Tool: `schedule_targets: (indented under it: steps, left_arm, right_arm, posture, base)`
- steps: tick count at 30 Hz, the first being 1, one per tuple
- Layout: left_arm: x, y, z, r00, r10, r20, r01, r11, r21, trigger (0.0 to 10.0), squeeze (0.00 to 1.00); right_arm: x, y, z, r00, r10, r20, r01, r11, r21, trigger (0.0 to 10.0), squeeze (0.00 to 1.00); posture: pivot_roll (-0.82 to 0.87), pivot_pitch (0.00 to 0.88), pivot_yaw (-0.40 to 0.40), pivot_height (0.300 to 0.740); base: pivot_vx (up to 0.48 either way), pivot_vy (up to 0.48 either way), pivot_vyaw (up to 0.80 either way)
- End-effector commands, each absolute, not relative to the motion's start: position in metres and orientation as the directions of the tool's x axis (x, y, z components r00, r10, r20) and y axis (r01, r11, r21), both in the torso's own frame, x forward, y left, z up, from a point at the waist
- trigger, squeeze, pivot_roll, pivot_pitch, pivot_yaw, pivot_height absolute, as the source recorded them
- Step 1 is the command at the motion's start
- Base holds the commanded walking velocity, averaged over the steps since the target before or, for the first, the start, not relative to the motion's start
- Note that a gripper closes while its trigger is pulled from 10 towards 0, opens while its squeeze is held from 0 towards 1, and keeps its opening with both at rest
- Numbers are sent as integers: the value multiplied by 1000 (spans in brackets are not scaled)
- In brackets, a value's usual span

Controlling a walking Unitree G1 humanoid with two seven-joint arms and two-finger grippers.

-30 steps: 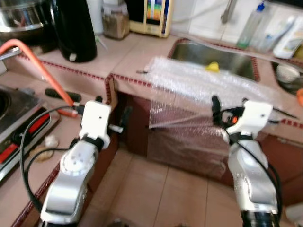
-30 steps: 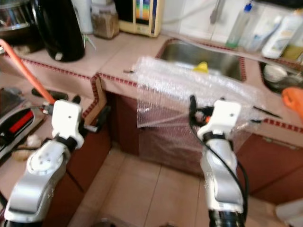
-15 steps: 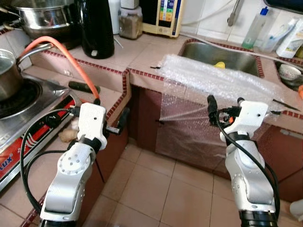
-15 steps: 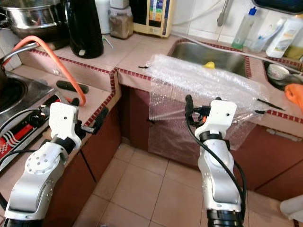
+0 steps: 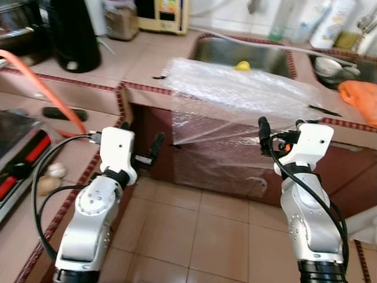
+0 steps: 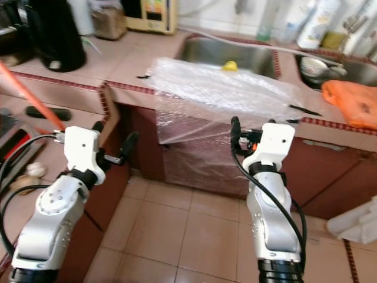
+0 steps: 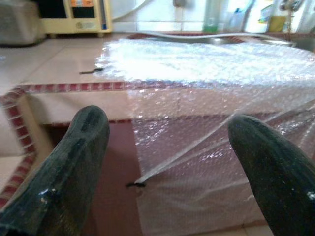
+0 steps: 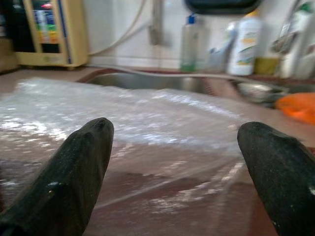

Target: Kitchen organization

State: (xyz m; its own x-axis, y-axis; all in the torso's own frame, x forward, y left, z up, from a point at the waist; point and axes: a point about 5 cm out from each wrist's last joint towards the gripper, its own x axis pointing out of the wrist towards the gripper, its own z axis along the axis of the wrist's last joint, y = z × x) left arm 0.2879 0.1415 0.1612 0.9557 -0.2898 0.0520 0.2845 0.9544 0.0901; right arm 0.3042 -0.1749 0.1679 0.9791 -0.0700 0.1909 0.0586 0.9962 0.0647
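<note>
A sheet of clear bubble wrap (image 5: pixel 235 94) lies on the tiled counter in front of the sink (image 5: pixel 206 52) and hangs down over the cabinet front. My left gripper (image 5: pixel 141 137) is held out at counter height near the wrap's left hanging edge, open and empty. My right gripper (image 5: pixel 280 131) is open and empty too, just before the wrap's right part. In the left wrist view the open fingers (image 7: pixel 74 162) frame the wrap (image 7: pixel 206 64). In the right wrist view the wrap (image 8: pixel 123 108) lies past the spread fingers (image 8: pixel 74 172).
A yellow item (image 5: pixel 242 65) lies in the sink. An orange cloth (image 5: pixel 360 95) and a bowl (image 5: pixel 327 66) are at the right, bottles (image 5: pixel 330 23) behind. A black jug (image 5: pixel 70 35), an orange hose (image 5: pixel 35 76) and a stove (image 5: pixel 17 153) stand at the left. Tiled floor (image 5: pixel 206 236) is below.
The camera has swung to the right, so the stove and pots slid out at the left and the orange cloth came in. Both arms keep the same pose, grippers open.
</note>
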Motion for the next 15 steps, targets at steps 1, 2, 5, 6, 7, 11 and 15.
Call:
schedule_targets:
  steps: [1, 2, 5, 6, 7, 11, 15]
  left_arm:
    - [289, 142, 159, 955, -294, 47, 289, 953, 85, 10000, 0]
    - [289, 141, 159, 955, -294, 46, 290, 953, 85, 10000, 0]
    - [290, 140, 157, 954, -297, 44, 292, 953, 82, 10000, 0]
    - [290, 140, 157, 954, -297, 44, 293, 953, 80, 10000, 0]
    - [290, 140, 157, 953, -298, 43, 294, 952, 81, 10000, 0]
    - [291, 138, 156, 952, -303, 43, 299, 951, 80, 10000, 0]
    - [292, 138, 156, 951, -308, 43, 304, 950, 78, 10000, 0]
  right_arm:
    - [304, -173, 168, 980, -58, 192, 47, 997, 63, 10000, 937]
    - [304, -173, 168, 980, -58, 192, 46, 997, 63, 10000, 937]
    - [304, -173, 167, 980, -57, 189, 46, 997, 62, 10000, 937]
    - [304, -173, 167, 980, -57, 189, 46, 997, 62, 10000, 937]
    - [304, -173, 167, 980, -57, 188, 46, 997, 62, 10000, 937]
    - [304, -173, 167, 980, -60, 188, 49, 997, 62, 10000, 937]
    - [304, -173, 166, 980, -63, 188, 52, 997, 64, 10000, 937]
  posture:
    - [95, 90, -49, 740]
    - [94, 91, -50, 740]
    - [92, 90, -50, 740]
    - [91, 90, -49, 740]
    - [91, 90, -49, 740]
    - [89, 89, -46, 740]
    - [89, 85, -42, 740]
  base:
    - [0, -454, -800]
    - [0, -454, -800]
    - [0, -454, -800]
    - [0, -454, -800]
    - [0, -450, -800]
    - [0, -449, -800]
    - [0, -448, -800]
